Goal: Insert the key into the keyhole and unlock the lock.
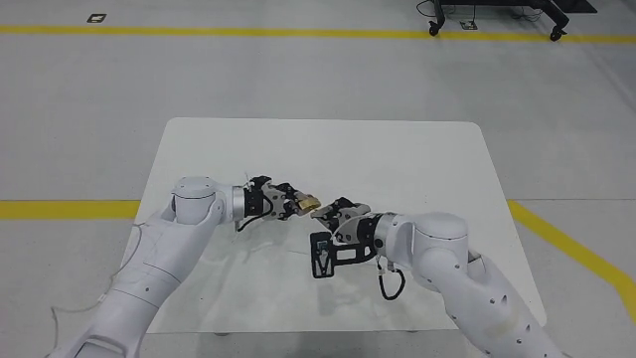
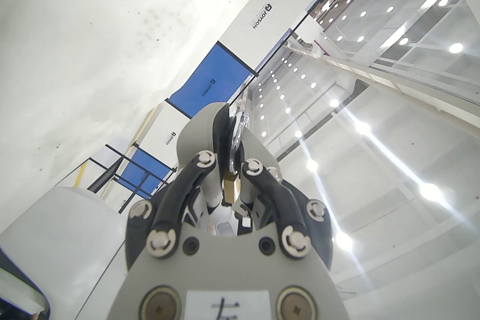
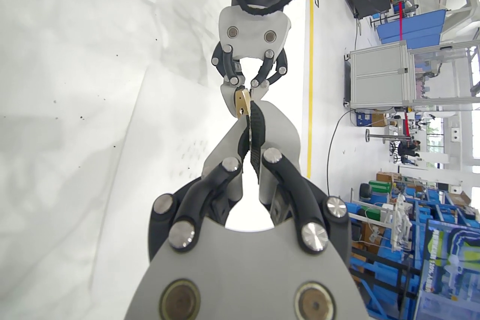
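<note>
**A:** Where is the lock, and what holds it?

**B:** The lock (image 1: pixel 309 202) is in the air above the table (image 1: pixel 417 149), between your two arms. Your left gripper (image 1: pixel 296 201) is clenched on it. The brass end with the keyhole is turned toward the other arm, I think so that the key can reach it.

**A:** And the right gripper?

**B:** The right gripper (image 1: pixel 330 213) is closed too, on a thin metal piece that I judge to be the key (image 3: pixel 244 143). It shows edge-on between the fingers. The fingertips are just beside the brass end of the lock. I cannot tell if the key tip is already inside the keyhole.

**A:** Why do they stand face to face?

**B:** Both grippers lie nearly on one line, so the key can go straight in. I judge that you are at the insertion and the turn is not yet done. Your next move needs fine alignment. A small tilt could jam the key or push the lock out of the grip.
</note>
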{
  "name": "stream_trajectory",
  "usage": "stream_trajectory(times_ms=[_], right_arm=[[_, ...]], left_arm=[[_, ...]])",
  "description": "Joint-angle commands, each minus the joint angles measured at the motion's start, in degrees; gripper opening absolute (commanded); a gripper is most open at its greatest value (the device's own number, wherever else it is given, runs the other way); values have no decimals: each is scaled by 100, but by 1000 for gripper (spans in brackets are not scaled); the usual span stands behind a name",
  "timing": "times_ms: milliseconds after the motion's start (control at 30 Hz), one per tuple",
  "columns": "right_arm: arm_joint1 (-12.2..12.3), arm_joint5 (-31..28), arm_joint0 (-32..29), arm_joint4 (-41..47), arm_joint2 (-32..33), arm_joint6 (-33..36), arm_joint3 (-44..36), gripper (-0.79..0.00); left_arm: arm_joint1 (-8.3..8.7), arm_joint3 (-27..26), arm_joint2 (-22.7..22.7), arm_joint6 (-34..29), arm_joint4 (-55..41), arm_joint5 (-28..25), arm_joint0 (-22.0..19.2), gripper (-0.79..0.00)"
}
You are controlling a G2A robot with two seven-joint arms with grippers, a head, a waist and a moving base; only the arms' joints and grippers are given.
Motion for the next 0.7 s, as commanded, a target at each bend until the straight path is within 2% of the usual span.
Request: stream_trajectory(times_ms=[0,200,667], right_arm=[[8,16,29,-151,-78,-108,54,-785],[0,117,142,-237,-211,-230,228,-785],[-43,199,295,-196,-412,105,384,-785]], left_arm=[[-1,-1,34,-8,24,26,-10,-785],[2,18,82,-30,48,53,-37,-785],[3,34,163,-72,11,95,-71,-785]])
